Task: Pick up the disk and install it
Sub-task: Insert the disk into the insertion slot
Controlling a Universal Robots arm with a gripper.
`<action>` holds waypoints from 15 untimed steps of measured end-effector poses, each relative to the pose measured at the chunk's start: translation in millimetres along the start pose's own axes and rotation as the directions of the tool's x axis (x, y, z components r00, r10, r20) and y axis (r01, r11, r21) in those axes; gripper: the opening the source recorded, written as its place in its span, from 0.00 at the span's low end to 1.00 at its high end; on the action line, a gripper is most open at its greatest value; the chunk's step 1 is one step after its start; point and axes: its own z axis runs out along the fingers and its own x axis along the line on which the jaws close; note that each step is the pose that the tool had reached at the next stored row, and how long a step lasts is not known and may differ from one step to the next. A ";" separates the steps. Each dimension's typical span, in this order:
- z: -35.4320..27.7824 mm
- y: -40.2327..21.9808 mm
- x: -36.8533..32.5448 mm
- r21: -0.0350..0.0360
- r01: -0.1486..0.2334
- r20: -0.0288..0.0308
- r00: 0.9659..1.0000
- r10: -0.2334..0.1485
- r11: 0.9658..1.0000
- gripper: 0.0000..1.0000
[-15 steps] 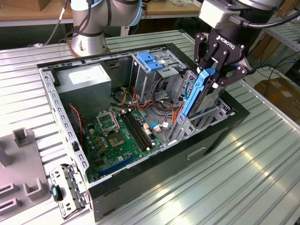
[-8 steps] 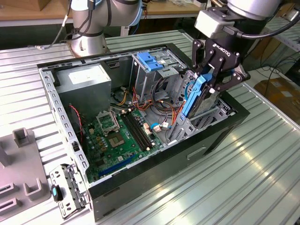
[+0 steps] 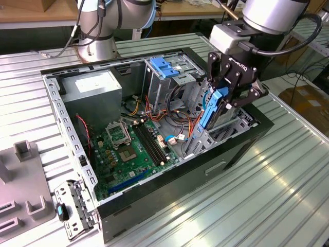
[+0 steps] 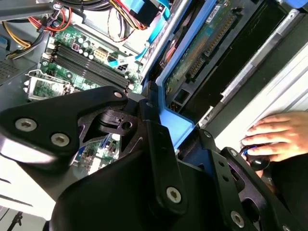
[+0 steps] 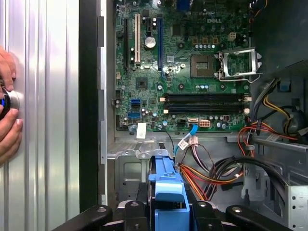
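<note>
The disk (image 3: 207,117) stands on edge with its blue rail facing up, partly down in the drive bay at the exterior view's right end of the open computer case (image 3: 169,193). My gripper (image 3: 220,103) is shut on it from above, one black finger on each flat side. In the second wrist view the disk's green circuit board (image 4: 204,48) and blue rail run away from the fingers (image 4: 155,137). In the first wrist view the blue rail (image 5: 166,180) sits between the fingers (image 5: 131,211), above the bay floor and cables.
The motherboard (image 3: 128,149) covers part of the case floor. A grey power-supply box (image 3: 97,87) and a metal cage with a blue latch (image 3: 164,67) stand at the back. Loose cables (image 5: 211,173) lie beside the bay. A person's hand (image 5: 7,120) rests on the table outside the case.
</note>
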 end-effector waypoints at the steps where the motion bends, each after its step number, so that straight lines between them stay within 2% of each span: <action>1: 1.8 0.0 0.0 0.000 0.000 0.000 1.000 0.000 1.000 0.37; 2: 5.6 -0.1 -0.1 0.000 0.000 0.000 1.000 0.000 1.000 0.37; 7: 15.3 -0.3 -0.3 0.000 0.000 0.000 1.000 0.000 1.000 0.37; 14: 15.3 -0.4 -0.3 0.000 0.000 -0.002 1.000 0.000 1.000 0.38; 15: 15.4 -0.4 -0.3 0.000 0.000 -0.003 1.000 0.000 1.000 0.44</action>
